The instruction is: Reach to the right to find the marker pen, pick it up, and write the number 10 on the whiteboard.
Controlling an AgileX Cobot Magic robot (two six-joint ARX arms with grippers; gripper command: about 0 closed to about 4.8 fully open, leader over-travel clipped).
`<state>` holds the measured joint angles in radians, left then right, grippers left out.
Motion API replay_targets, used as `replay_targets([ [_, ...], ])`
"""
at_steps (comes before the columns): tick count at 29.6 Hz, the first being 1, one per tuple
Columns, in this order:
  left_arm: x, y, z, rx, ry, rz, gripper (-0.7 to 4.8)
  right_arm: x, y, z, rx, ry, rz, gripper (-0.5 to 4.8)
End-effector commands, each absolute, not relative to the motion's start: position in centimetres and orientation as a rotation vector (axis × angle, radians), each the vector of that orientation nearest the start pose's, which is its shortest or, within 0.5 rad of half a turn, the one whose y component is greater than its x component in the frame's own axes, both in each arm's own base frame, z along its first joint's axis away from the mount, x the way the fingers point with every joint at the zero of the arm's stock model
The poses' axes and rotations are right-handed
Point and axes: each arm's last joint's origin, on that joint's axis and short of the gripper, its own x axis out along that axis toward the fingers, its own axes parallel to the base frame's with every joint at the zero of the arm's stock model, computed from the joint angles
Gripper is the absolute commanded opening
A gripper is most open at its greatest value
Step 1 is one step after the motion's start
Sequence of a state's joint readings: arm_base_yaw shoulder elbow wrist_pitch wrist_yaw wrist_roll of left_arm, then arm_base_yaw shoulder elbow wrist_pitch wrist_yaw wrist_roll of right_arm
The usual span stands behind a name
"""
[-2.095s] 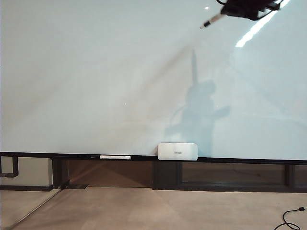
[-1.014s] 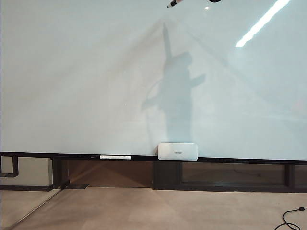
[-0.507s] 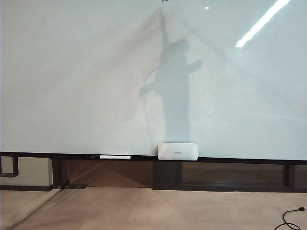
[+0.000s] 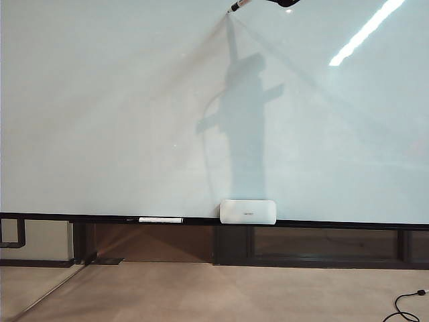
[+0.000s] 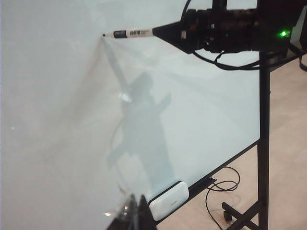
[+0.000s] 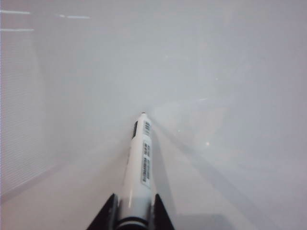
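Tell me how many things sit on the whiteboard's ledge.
2: a long white stick left of centre and a white box mid-ledge. The marker pen is in the right gripper, up high.

Ledge (image 4: 335, 223) with box (image 4: 248, 212), stick (image 4: 161, 220)

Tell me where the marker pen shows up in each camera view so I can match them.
Exterior view: marker pen at the top edge, right of centre, tip near the whiteboard.
Left wrist view: pen juts from the right claw, tip at the board.
Right wrist view: pen clamped in the claw, pointing at the board.
Shared landmark: white box on the ledge, absent from the right wrist view.
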<state>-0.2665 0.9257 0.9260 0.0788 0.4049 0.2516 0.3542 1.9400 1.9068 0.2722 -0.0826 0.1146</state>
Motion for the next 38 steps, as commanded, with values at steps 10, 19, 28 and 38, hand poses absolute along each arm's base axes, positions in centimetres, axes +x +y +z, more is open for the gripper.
replay_targets([
  [10, 18.9, -6.4, 38.5, 0.256, -0.191, -0.661, -0.06, 42.7, 16.0, 42.9, 0.140, -0.265, 0.431, -0.03],
  [19, 18.9, -6.4, 38.5, 0.260, -0.191, -0.660, -0.06, 43.5, 16.3, 41.2, 0.127, -0.173, 0.426, -0.03],
  [28, 18.9, -6.4, 38.6, 0.260, -0.205, -0.659, -0.06, 43.7, 16.3, 40.3, 0.090, -0.087, 0.397, -0.03],
  [38, 18.9, -6.4, 38.7, 0.260, -0.208, -0.658, -0.06, 43.9, 16.4, 38.2, 0.063, 0.029, 0.399, -0.03],
])
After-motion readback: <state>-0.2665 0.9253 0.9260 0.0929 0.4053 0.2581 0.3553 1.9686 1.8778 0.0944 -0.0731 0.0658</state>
